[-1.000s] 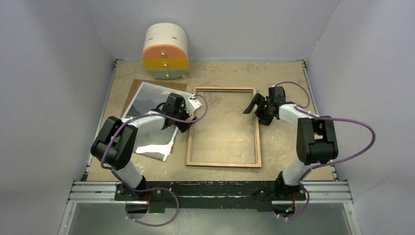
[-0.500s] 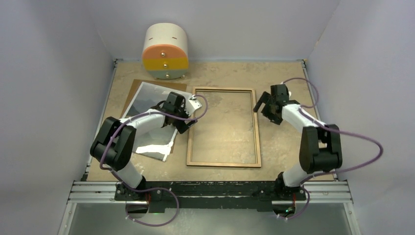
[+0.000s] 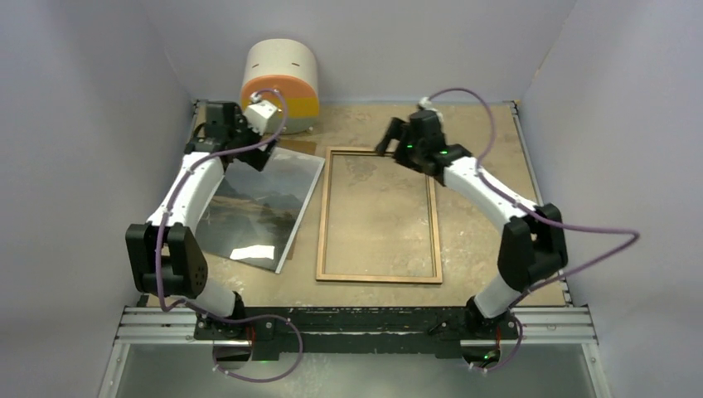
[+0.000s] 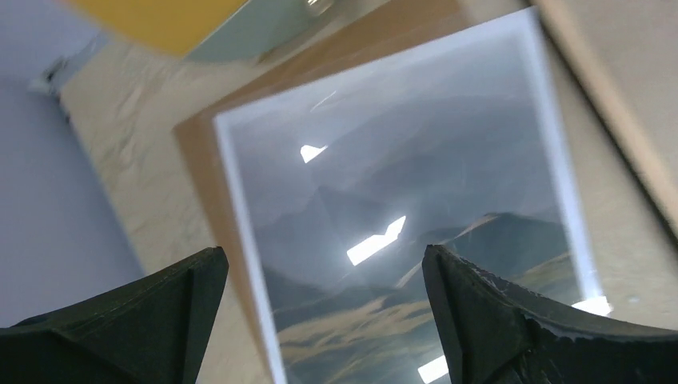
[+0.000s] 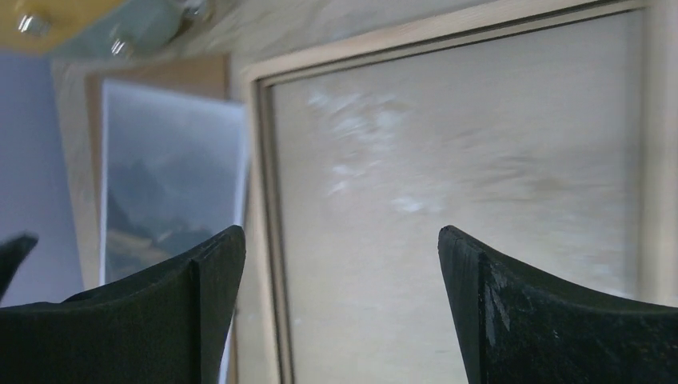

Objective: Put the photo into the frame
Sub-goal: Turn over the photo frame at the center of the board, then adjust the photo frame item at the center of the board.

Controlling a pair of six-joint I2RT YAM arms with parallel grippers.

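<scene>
The photo (image 3: pixel 257 207), a glossy dark landscape with a white border, lies flat on the left of the table. It fills the left wrist view (image 4: pixel 400 208). The frame (image 3: pixel 324 215) lies beside it in the middle, light-brown back up, with nothing inside it. My left gripper (image 3: pixel 236 145) is open and empty above the photo's far left corner (image 4: pixel 321 252). My right gripper (image 3: pixel 398 139) is open and empty above the frame's far edge, near its middle. The right wrist view shows the frame rail (image 5: pixel 260 200) and part of the photo (image 5: pixel 168 184).
A plain brown backing board (image 3: pixel 217 170) lies under the photo and sticks out at its far side (image 4: pixel 384 40). A round drawer unit (image 3: pixel 279 87) with orange, yellow and grey-green fronts stands at the back left. Grey walls close in the table on three sides.
My left arm swung from the photo's right edge up to its far left corner. My right arm swung from the frame's right rail to its far edge. Photo and frame stayed put.
</scene>
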